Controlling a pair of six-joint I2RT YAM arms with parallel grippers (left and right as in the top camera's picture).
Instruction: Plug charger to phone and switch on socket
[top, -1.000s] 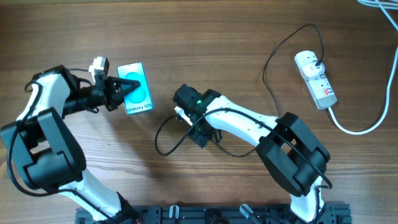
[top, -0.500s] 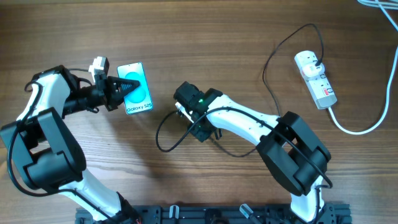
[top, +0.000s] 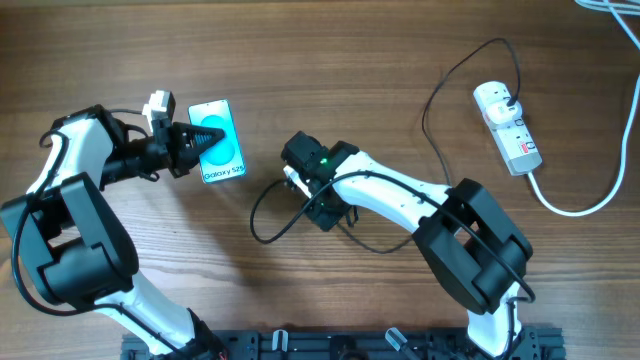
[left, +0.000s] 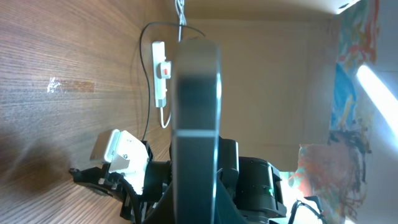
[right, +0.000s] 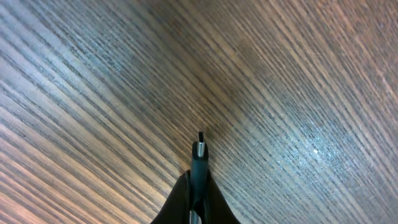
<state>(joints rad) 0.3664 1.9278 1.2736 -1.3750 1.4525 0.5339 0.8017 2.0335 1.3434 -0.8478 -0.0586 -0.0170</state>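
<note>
Left gripper (top: 200, 141) is clamped on the phone (top: 228, 155), probably to steady it for plugging. Just right of the phone, the right gripper (right: 198, 182) pinches the charger (right: 199, 158) tip-forward, only just grasped, not yet lifted. The socket (top: 508, 127) sits well right of the phone.

The right gripper (right: 198, 186) pinches the charger connector (right: 199, 160) between closed fingers. The connector's metal tip points forward. Wood-grain table (right: 93, 74) fills the background.

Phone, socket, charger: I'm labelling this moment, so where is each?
phone (top: 230, 155), overhead view, on its teal screen.
socket (top: 516, 140), overhead view, on its white body.
charger (right: 199, 163), right wrist view, on its black connector.
</note>
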